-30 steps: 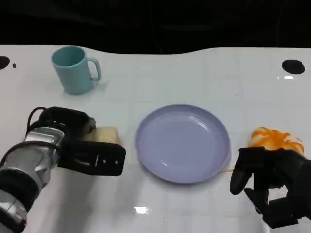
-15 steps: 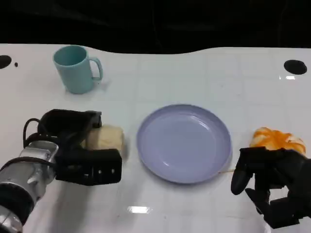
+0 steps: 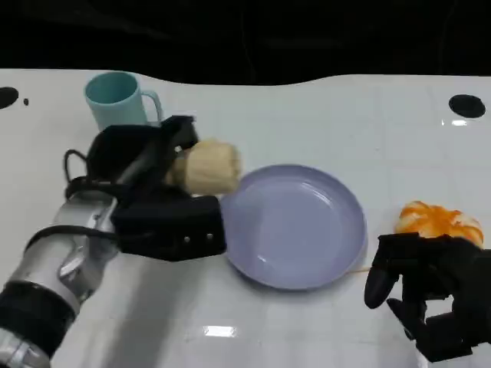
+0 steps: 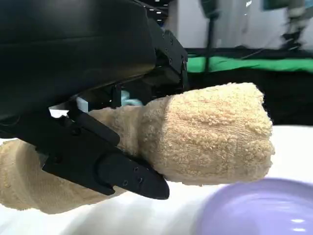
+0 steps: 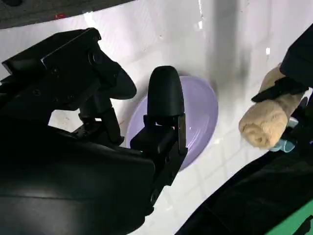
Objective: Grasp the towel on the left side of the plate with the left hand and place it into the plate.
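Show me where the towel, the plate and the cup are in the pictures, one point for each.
towel (image 3: 209, 166): head view, on the rolled end sticking out of the left hand.
plate (image 3: 295, 230): head view, on its bare purple middle.
cup (image 3: 115, 103): head view, on its teal wall below the rim.

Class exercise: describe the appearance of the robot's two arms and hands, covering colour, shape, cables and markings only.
The left forearm is a silver metallic cylinder with a black band near its lower end. A thin black cable loops at the wrist. The left hand is black, blocky and angular, with small screw holes on its flat finger segments. The right hand is also matt black, with rounded fingertips.
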